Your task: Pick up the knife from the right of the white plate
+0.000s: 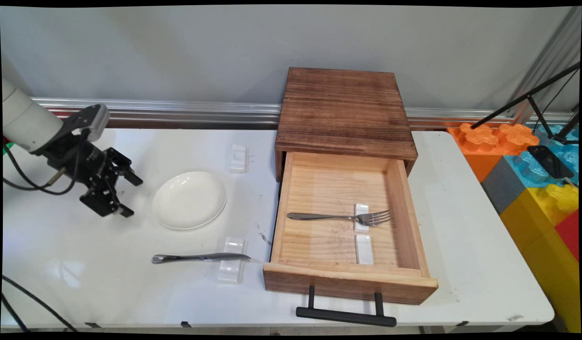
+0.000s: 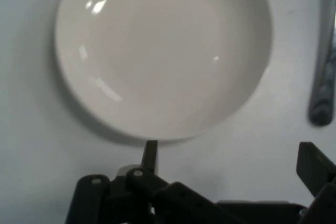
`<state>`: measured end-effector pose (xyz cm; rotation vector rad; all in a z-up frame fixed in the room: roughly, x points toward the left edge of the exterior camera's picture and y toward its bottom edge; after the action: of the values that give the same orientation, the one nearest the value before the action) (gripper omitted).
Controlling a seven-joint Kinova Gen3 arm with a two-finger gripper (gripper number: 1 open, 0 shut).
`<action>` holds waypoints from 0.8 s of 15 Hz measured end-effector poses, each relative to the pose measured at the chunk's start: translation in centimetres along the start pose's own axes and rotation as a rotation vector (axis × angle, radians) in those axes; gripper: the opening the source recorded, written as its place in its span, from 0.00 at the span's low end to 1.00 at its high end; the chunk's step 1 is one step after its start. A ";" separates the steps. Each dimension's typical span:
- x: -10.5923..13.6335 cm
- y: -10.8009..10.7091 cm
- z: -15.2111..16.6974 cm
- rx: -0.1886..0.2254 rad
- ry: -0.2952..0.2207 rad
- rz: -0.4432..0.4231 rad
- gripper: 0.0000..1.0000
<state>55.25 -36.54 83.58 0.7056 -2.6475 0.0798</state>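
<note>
My gripper hangs open just left of a round white plate on the white table, with nothing between its fingers. In the hand view the empty plate fills the upper part, and the gripper stands open just short of its rim. A metal knife lies in front of the plate, its blade end on a small white rest. The knife's handle shows at the hand view's right edge.
A wooden box stands at the back with its drawer pulled out. Inside, a fork lies across a white rest, with a second rest beside it. Another rest sits behind the plate. Coloured foam blocks are at the right.
</note>
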 end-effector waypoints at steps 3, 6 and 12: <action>1.3 2.0 0.5 -0.019 0.013 0.003 1.00; 2.8 3.9 1.2 -0.036 0.023 0.007 1.00; 5.8 7.2 3.3 -0.066 0.022 0.034 1.00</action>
<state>45.90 -33.49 83.17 0.6351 -2.6278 0.0091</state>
